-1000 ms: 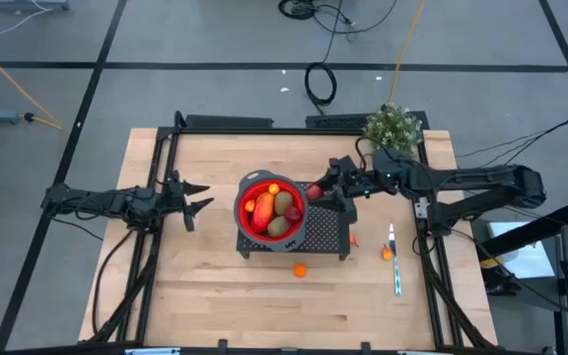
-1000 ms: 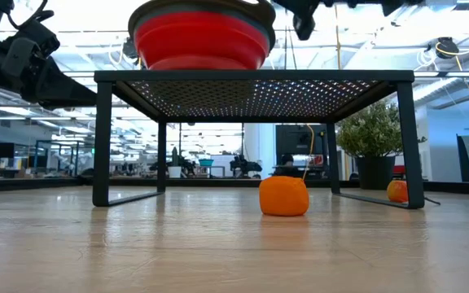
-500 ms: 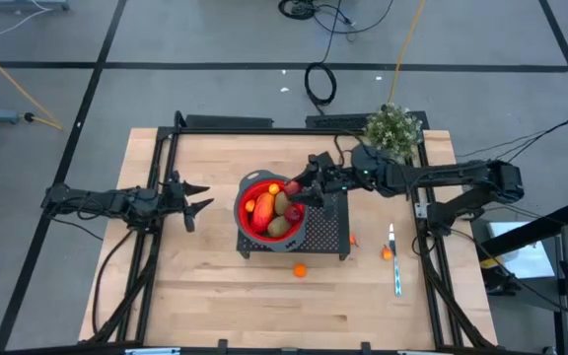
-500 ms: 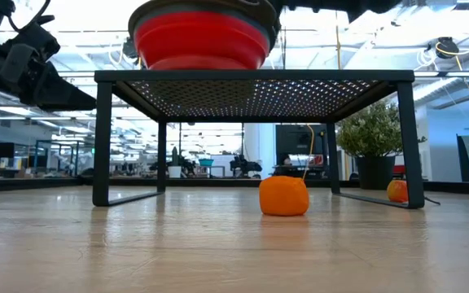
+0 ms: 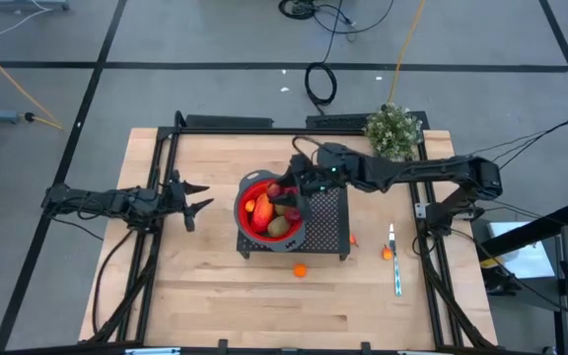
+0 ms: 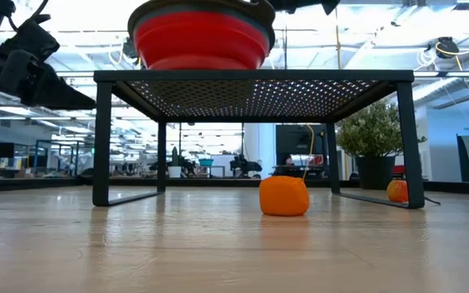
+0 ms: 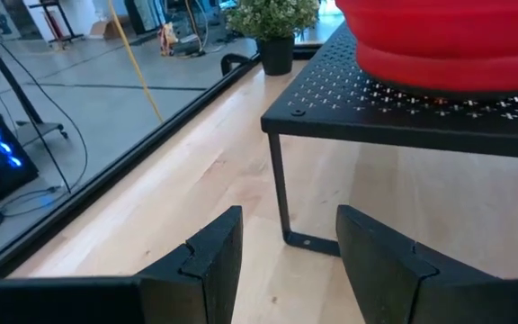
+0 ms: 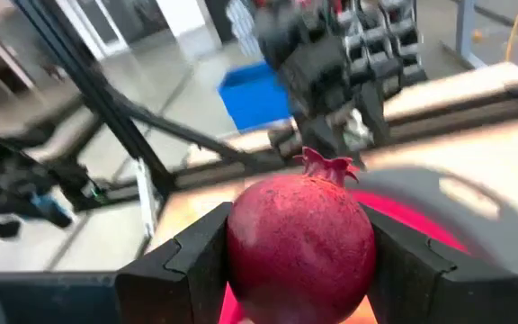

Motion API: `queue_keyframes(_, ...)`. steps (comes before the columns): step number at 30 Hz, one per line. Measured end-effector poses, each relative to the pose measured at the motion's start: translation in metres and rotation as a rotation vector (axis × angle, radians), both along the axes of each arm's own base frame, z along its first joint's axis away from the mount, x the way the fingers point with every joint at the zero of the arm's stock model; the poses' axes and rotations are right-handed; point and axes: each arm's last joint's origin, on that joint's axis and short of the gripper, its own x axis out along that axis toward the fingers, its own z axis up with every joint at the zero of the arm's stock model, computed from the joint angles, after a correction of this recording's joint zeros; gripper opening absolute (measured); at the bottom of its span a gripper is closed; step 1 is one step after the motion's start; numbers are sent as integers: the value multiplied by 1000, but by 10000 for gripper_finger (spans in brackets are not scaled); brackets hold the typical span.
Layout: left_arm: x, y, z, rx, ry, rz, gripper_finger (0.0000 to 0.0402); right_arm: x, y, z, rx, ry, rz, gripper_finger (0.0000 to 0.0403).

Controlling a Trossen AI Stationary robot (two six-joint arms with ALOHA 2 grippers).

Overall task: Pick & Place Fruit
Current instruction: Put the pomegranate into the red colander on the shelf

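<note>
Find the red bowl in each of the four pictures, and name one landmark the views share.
High view: red bowl at the table's centre, on the rack's left part.
Low view: top, left of centre, on the rack.
Left wrist view: upper right, on the rack.
Right wrist view: a red strip behind the pomegranate.
Shared landmark: the black perforated rack, unclear in the right wrist view.

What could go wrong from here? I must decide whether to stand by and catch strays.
1. The right pincer holds a dark red pomegranate over the red bowl, which already holds several fruits; dropped on that pile, it might bounce or roll out.
2. The bowl sits on a raised black mesh stand, so an escaped piece would likely fall to the table and roll, as an orange ball already lies there.
</note>
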Motion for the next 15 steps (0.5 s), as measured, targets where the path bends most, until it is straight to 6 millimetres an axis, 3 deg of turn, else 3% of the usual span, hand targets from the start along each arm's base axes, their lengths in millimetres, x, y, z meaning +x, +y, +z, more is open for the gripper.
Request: queue_keyframes(15,0,0,0,23,10,-6,180,19,22,-32,-64,93,29,199)
